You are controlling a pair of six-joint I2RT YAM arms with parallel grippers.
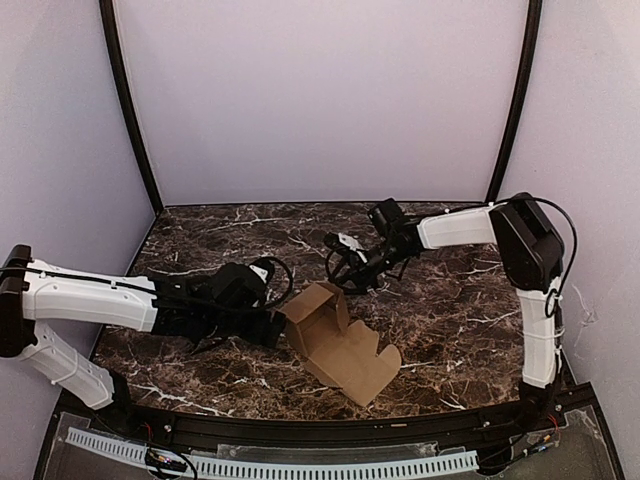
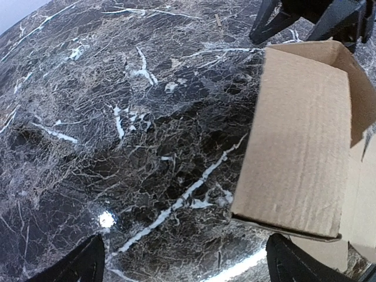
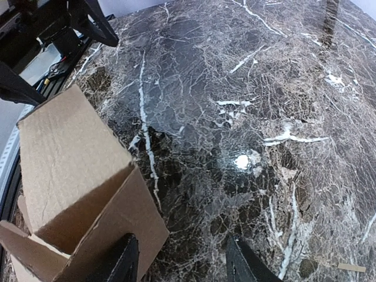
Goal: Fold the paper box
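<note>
The paper box [image 1: 337, 339] is plain brown cardboard, partly folded, lying mid-table with raised walls at its far left end and a flat flapped panel toward the near right. My left gripper [image 1: 277, 328] sits low just left of the box, open and empty. In the left wrist view the box [image 2: 299, 153] stands to the right, with one fingertip [image 2: 292, 265] just below its near corner. My right gripper [image 1: 346, 272] hovers just behind the box, open and empty. In the right wrist view the box [image 3: 70, 158] is at the lower left, with the left finger [image 3: 120, 261] in front of its flap.
The table [image 1: 450, 310] is dark marble with white veins, enclosed by pale walls and two black corner posts. A black rail [image 1: 330, 430] runs along the near edge. The right gripper's fingers [image 2: 311, 20] show at the top of the left wrist view.
</note>
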